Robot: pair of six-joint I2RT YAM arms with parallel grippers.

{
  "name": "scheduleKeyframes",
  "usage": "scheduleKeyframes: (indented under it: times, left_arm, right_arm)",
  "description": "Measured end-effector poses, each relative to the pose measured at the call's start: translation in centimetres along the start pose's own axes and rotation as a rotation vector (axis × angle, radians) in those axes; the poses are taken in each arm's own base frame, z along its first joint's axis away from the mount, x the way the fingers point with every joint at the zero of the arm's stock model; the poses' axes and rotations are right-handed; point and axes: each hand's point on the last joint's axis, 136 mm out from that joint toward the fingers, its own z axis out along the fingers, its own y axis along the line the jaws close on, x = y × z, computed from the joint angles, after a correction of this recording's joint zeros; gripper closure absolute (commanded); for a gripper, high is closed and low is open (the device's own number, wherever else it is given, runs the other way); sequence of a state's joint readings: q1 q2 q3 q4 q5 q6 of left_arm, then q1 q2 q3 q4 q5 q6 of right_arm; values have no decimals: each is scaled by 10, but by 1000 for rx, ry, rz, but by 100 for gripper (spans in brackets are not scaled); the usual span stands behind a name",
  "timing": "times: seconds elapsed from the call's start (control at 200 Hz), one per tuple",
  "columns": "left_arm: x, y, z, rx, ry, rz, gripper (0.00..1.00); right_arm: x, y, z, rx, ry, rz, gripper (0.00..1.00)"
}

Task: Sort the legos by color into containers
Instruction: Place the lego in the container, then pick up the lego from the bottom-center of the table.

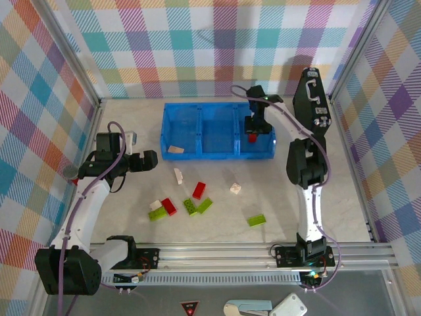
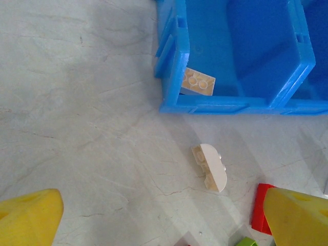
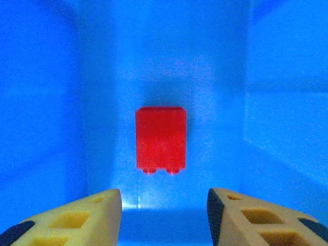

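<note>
Red brick (image 3: 160, 139) on blue compartment (image 3: 51, 102) floor, beyond parted right jaws

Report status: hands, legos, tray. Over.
Left hand open, over table near cream lego. Right hand open above red lego lying in right compartment of tray. Other legos loose on table; nothing blocking.

My right hand (image 3: 164, 215) hangs inside a blue compartment (image 3: 46, 102), its yellow fingers (image 3: 77, 215) parted with nothing between them. A red brick (image 3: 160, 139) lies on the floor at twelve o'clock, clear of both.
</note>
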State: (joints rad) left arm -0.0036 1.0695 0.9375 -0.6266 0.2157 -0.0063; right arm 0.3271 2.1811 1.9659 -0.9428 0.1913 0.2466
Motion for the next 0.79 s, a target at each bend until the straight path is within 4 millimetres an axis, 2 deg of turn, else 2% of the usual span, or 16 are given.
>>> scheduleKeyframes:
  times: [0.1, 0.245, 0.62, 0.795]
  left_arm:
    - [0, 0, 0, 0, 0, 0, 0]
    - [0, 0, 0, 0, 0, 0, 0]
    - [0, 0, 0, 0, 0, 0, 0]
    - [0, 0, 0, 0, 0, 0, 0]
  right_arm:
    - [14, 0, -16, -5, 1, -4, 51]
    - [42, -3, -26, -2, 27, -10, 51]
    - [133, 6, -57, -15, 80, -51, 50]
    - [184, 10, -67, -24, 109, -56, 50]
